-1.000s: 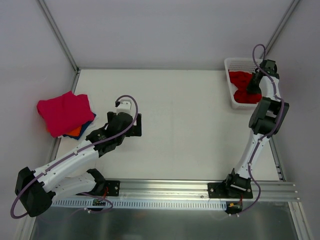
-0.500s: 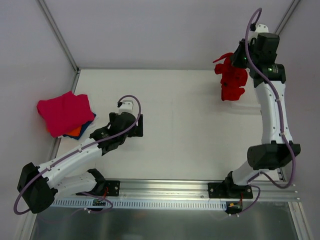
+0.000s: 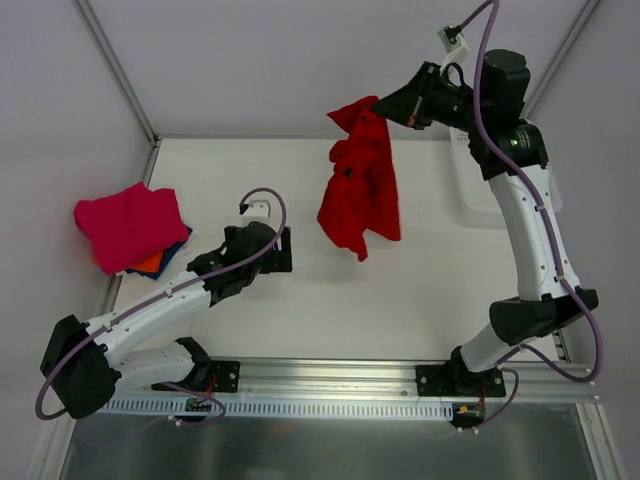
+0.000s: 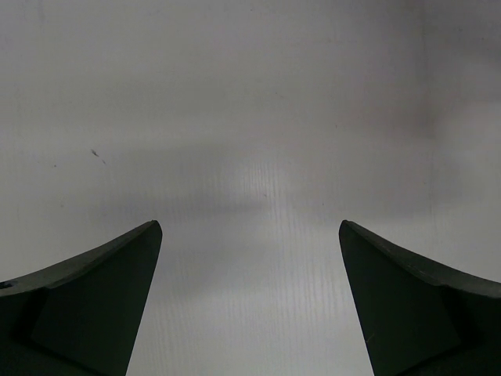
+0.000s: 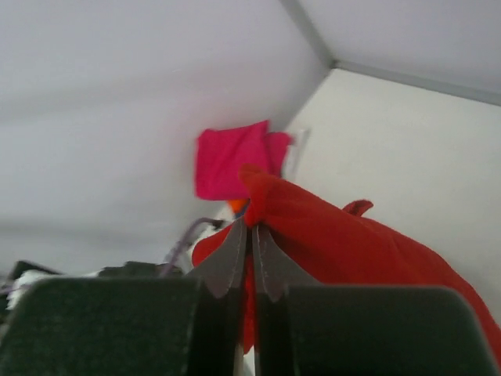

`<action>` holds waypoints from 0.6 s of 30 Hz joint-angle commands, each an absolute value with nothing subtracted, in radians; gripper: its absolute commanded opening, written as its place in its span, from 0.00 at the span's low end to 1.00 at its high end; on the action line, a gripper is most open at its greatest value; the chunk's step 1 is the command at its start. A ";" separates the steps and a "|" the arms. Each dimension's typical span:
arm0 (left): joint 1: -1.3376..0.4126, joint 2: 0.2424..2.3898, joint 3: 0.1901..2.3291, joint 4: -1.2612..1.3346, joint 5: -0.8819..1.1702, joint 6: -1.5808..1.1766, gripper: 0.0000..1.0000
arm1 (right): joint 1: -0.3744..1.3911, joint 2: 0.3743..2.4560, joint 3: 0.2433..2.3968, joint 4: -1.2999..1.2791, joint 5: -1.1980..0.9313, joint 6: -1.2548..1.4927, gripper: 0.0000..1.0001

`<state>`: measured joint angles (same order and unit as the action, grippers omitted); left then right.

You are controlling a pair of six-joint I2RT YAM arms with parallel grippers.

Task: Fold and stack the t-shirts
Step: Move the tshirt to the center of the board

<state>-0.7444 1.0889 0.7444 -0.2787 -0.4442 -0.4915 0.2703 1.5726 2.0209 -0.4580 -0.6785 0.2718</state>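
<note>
Red t-shirt [image 3: 360, 195] was swung from basket [image 3: 470, 195] over table [image 3: 420, 290], hung pinched in right gripper [image 3: 385, 112]; left gripper [image 3: 285, 250] is spread wide nearby; folded stack [image 3: 130, 225] sits at left edge.

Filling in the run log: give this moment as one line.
right gripper: shut on bright red cloth t-shirt, dangling over white table | left gripper: open, empty | magenta-pink t-shirt: lying at table's far-left edge

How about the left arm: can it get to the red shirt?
Probably yes. The left gripper is open, and only bare table lies between it and the red shirt hanging from the right gripper.
</note>
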 commanded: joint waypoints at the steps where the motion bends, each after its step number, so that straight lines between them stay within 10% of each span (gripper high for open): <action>1: -0.736 1.080 0.767 -0.253 -0.434 -0.534 0.99 | 0.348 1.608 2.149 -0.284 -0.885 0.446 0.02; 9: -0.736 0.996 0.721 -0.255 -0.468 -0.545 0.99 | 0.365 1.521 2.001 -0.286 -0.850 0.447 0.03; 18: -0.735 0.937 0.690 -0.255 -0.450 -0.548 0.99 | 0.347 1.295 1.455 -0.577 -0.181 0.081 0.04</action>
<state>-0.7441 0.9550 0.7025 -0.2687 -0.4496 -0.5308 0.3630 1.3228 1.5719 -0.4965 -0.4568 0.1947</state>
